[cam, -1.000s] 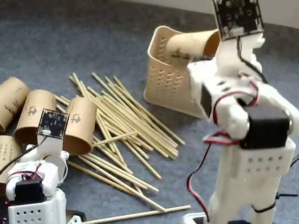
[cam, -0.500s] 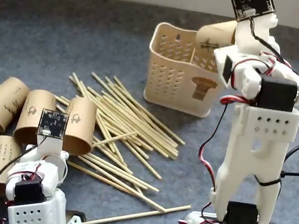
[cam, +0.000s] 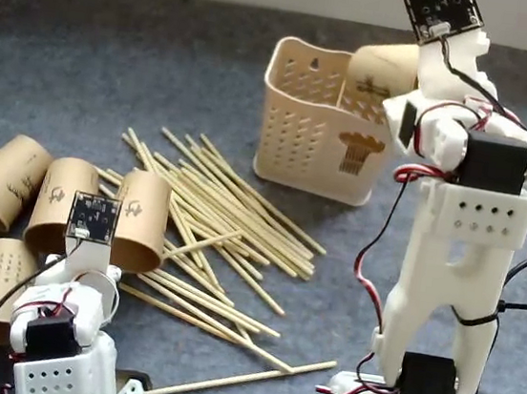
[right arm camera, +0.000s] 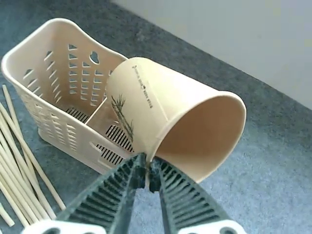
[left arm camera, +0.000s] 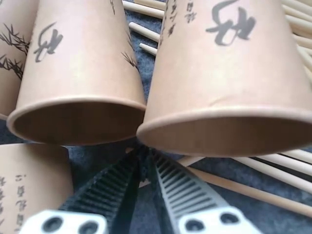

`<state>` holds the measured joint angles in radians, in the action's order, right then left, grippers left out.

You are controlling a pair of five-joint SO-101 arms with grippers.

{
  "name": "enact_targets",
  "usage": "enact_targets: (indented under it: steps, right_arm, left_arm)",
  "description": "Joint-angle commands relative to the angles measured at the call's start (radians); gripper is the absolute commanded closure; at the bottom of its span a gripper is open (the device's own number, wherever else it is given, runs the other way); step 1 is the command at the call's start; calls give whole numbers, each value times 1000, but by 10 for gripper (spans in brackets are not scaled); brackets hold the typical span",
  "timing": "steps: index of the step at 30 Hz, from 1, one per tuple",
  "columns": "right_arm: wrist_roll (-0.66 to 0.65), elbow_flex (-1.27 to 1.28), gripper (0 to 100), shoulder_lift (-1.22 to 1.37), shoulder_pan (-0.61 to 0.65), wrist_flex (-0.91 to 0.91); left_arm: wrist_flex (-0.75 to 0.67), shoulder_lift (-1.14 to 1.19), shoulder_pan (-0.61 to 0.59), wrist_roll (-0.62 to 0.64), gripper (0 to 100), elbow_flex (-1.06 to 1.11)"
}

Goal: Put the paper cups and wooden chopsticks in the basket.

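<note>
While my right pincer point(right arm camera: 147, 171) is clenched on the rim of one paper cup point(right arm camera: 165, 117), that cup hangs tilted on its side, mouth open toward my wrist, above one end of the basket point(right arm camera: 44, 83) and not yet inside it. I count one basket, standing upright on the grey carpet point(cam: 166, 51), with perforated walls and a divider that splits it into two compartments. From my right wrist I see the slotted floor of each compartment, and the held cup's base sits over the divider and the compartment beyond it. My left pincer point(left arm camera: 146, 156) is drawn together, gripping nothing that I can make out. Its tips are tucked just under the spot where the rims of two cups meet, and whether they touch either rim I cannot quite tell. Well apart from the basket, four loose cups point(cam: 61, 201) lie on their sides by my left arm: three side by side in a row and a fourth nearer my base, which makes five cups with the one I hold. Between those cups and the basket spreads the heap of wooden chopsticks point(cam: 214, 210), crossed and overlapped too thickly for an exact count, though plainly a couple of dozen or more. One stray chopstick point(cam: 241, 377) lies alone between my two bases.
</note>
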<state>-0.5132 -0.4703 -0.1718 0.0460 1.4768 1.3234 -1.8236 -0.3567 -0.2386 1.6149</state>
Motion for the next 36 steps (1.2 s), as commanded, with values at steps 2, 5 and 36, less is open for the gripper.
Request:
enact_targets:
  steps: [2,5,36]
  right_arm:
    - [-48,-44,994,-18,-30,8]
    - [-49,-45,994,-28,-38,8]
    - [-52,-35,993,-156,39,199]
  left_arm:
    - [-15,2,-8,-3,968,-8]
    - [-15,2,-8,-3,968,-8]
    - [-15,2,-8,-3,968,-8]
